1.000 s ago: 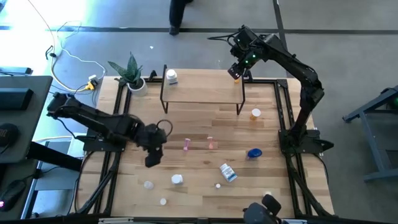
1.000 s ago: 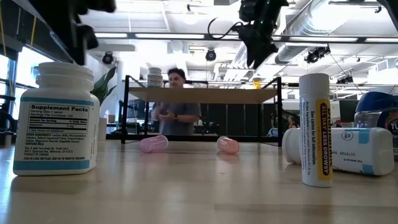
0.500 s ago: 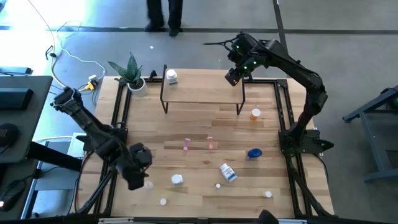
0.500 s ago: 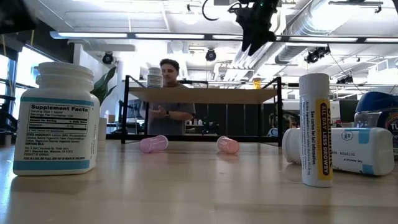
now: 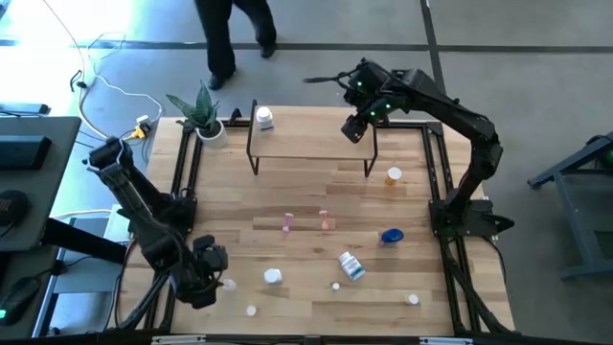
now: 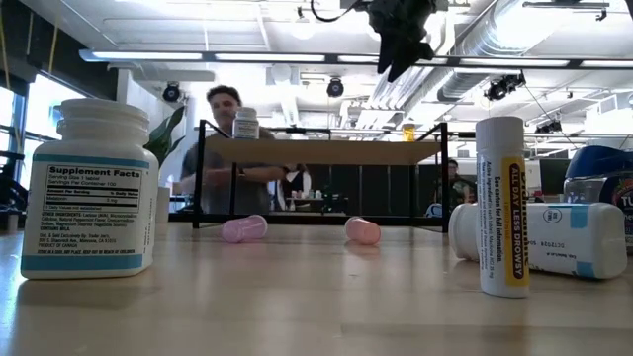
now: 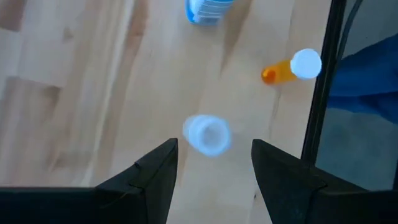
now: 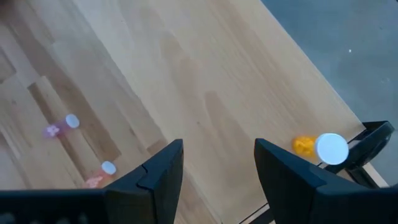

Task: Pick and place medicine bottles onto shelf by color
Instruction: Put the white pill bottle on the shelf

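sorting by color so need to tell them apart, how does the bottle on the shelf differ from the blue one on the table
The white bottle stands on the shelf, at its left end near the plant; the blue bottle sits low on the tabletop, toward the right side. The white one looks upright and taller than wide, with a white cap; the blue one looks squat. Neither is held by a gripper.

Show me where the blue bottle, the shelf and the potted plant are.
blue bottle [image 5: 391, 236], high view, its top.
shelf [image 5: 311, 142], high view, bare middle of the board.
potted plant [image 5: 198, 108], high view, its leaves.
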Available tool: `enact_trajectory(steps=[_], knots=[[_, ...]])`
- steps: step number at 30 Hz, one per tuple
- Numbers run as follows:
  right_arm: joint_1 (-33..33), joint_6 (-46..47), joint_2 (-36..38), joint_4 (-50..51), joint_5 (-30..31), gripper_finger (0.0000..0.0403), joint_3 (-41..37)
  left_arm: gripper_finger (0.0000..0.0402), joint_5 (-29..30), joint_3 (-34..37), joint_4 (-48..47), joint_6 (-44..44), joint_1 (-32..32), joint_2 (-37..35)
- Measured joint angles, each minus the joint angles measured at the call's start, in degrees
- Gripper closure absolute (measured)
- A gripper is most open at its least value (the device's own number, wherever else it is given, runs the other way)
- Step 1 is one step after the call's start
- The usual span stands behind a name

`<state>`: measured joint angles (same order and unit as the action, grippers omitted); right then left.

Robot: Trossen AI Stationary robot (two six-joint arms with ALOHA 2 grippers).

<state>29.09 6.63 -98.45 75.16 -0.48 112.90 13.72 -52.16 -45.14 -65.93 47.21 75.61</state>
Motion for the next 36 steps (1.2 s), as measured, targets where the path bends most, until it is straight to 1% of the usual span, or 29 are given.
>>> enact_trajectory(steps=[7, 13, 21, 30, 33, 36], knots=[[-0.64, 0.03, 0.0, 0.0, 0.26, 0.0214, 0.0, 0.0206, 0.49, 0.0, 1.77, -1.02, 0.21, 6.35], [-0.64, 0.9, 0.0, 0.0, 0.3, 0.0214, 0.0, 0.0206, 0.46, 0.0, 2.36, -1.59, 0.21, 9.86], [-0.64, 0.92, 0.0, 0.0, 0.31, 0.0214, 0.0, 0.0206, -0.09, 0.0, 6.59, -1.42, 0.21, 12.16], [-0.64, 0.95, 0.0, 0.02, 0.29, 0.0214, 0.0, 0.0206, -0.25, 0.0, 6.07, -1.4, 0.21, 12.79], [-0.64, 1.36, 0.0, 0.04, 0.29, 0.0214, 0.0, 0.0206, -2.24, -0.02, 6.13, -1.72, 0.34, 12.66], [-0.64, 1.46, 0.0, 0.04, 0.29, 0.0214, 0.0, 0.0206, -4.07, -1.11, 5.93, 3.12, 1.11, 12.64]])
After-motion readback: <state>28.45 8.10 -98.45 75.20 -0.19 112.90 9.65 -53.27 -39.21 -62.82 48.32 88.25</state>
